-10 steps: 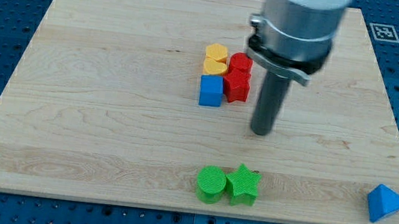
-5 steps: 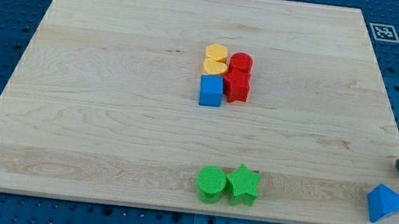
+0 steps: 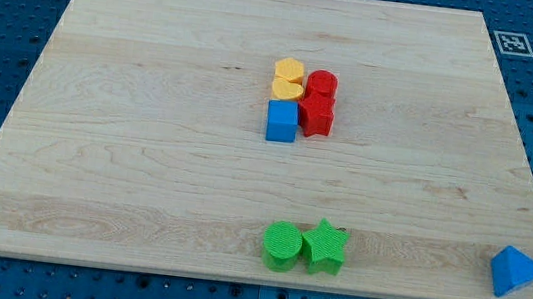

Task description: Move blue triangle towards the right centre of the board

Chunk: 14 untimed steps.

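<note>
Blue triangle (image 3: 515, 272) sits at the wooden desk's (image 3: 145, 156) bottom-right corner, well apart from the rest. Green cylinder (image 3: 283, 245) and green star (image 3: 324, 247) touch at bottom centre; yellow, red and blue blocks cluster mid-board. My tip is out of view, so my end effector's position cannot be told.

blue triangle (image 3: 515, 272), green star (image 3: 324, 247), pale wood-grain board (image 3: 145, 156)

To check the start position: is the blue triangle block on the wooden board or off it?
On: the blue triangle block sits at the wooden board's bottom-right corner. My tip is not in view.
</note>
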Motion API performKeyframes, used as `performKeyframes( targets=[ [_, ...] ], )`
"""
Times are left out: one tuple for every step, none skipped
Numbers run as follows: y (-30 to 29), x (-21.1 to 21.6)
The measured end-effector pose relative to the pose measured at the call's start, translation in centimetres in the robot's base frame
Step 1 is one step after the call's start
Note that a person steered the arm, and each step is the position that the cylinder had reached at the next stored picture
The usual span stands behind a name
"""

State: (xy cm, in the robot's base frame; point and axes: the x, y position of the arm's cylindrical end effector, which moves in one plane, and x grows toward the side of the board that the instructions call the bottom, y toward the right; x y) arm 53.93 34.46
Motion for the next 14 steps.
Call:
performKeyframes(
  targets=[
    [0.0,0.0],
    [0.0,-0.1],
    [0.1,-0.3],
    [0.1,-0.5],
    [0.0,-0.7],
    [0.0,2.4],
    [-1.0,7.0],
    [-2.8,7.8],
    [-6.0,7.6],
    [-8.1,7.7],
    [-8.4,7.8],
    [-9.9,7.5],
    [-12.0,7.5],
    [-12.5,6.9]
  ],
)
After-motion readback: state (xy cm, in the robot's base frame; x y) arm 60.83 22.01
